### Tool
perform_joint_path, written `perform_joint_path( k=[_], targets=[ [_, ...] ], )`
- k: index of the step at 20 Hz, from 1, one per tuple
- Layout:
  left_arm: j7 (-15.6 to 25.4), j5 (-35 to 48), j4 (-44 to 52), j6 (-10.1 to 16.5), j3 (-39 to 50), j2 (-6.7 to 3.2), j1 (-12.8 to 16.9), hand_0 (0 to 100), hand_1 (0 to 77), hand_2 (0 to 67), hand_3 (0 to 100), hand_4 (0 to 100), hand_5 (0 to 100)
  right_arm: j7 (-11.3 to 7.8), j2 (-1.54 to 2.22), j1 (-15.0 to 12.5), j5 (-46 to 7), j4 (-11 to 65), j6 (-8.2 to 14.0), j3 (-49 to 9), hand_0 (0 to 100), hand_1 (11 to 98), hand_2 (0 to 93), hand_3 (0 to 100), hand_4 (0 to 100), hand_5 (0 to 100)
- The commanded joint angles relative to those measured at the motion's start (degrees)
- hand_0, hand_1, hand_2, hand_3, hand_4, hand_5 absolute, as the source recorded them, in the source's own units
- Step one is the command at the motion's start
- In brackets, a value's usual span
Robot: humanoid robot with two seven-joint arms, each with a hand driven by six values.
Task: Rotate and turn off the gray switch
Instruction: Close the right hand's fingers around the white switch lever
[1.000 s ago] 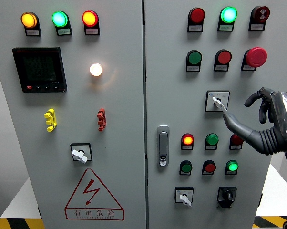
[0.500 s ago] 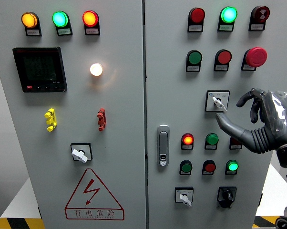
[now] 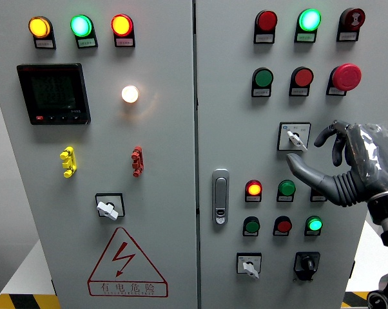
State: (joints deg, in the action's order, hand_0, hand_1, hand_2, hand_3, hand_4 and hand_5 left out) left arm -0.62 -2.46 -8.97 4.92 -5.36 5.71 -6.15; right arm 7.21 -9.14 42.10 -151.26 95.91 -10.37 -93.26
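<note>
The gray rotary switch sits on a square plate in the right panel, its white lever pointing down and to the right. My right hand comes in from the right edge, just right of and below the switch. Its thumb stretches out to the left under the plate, and its fingers hang loosely bent beside the plate's right edge. The hand is open and holds nothing. I cannot tell whether any finger touches the lever. My left arm is out of sight.
A red mushroom button sits above the hand, and lit indicator lamps sit below it. Similar switches are on the left panel and at the lower right, beside a black knob. A door latch is mid-panel.
My right hand has moved left, closer to the switch. The thumb tip has slid from the lever's end to below the plate. The lever's angle looks unchanged.
</note>
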Motion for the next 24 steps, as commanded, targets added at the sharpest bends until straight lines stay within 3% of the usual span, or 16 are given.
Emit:
perform_joint_path(
  k=[1,9,24],
  targets=[
    [0.0,0.0,0.0,0.0,0.0,0.0,0.0,34,0.0,12.3,22,12,12,0.0,0.0,0.5,0.0,-0.7,0.0,0.1,0,32.4,60.2,94,100,98],
    [0.0,0.0,0.0,0.0,0.0,0.0,0.0,34,0.0,12.3,22,12,12,0.0,-0.09,1.1,0.0,-2.7,0.0,0.5,0,32.2,59.9,94,100,99],
    [0.0,0.0,0.0,0.0,0.0,0.0,0.0,34,0.0,12.3,22,12,12,0.0,0.09,2.6,-0.2,-4.6,0.0,1.8,0,31.5,60.9,93,100,98]
  ],
)
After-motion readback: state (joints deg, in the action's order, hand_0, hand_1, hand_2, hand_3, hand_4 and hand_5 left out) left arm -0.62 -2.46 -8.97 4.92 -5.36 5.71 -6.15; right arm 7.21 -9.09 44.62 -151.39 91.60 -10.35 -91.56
